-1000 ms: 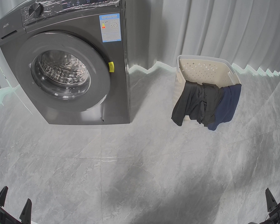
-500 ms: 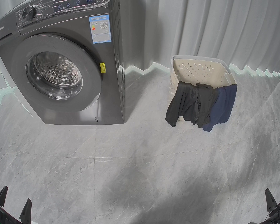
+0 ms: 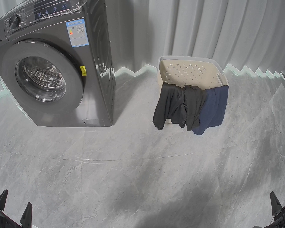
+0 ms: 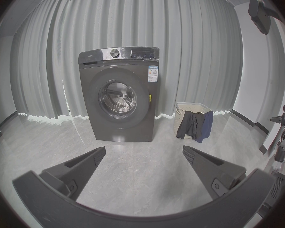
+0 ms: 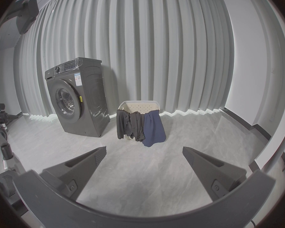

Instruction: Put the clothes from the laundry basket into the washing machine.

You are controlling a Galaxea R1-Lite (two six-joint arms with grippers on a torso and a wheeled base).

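Facing the grey marble-look floor (image 3: 133, 174), I hold my left gripper (image 3: 15, 203) low, fingers spread wide and released. My right gripper (image 3: 281, 190) is low on the other side, equally unclenched. The cream laundry basket (image 3: 190, 68) stands ahead by the pale curtain (image 3: 196, 22). Black clothes (image 3: 174, 103) and a navy garment (image 3: 213, 106) hang over its near rim, reaching down to the floor. The dark grey washing machine (image 3: 53, 73) stands apart to the basket's left, its round door shut.
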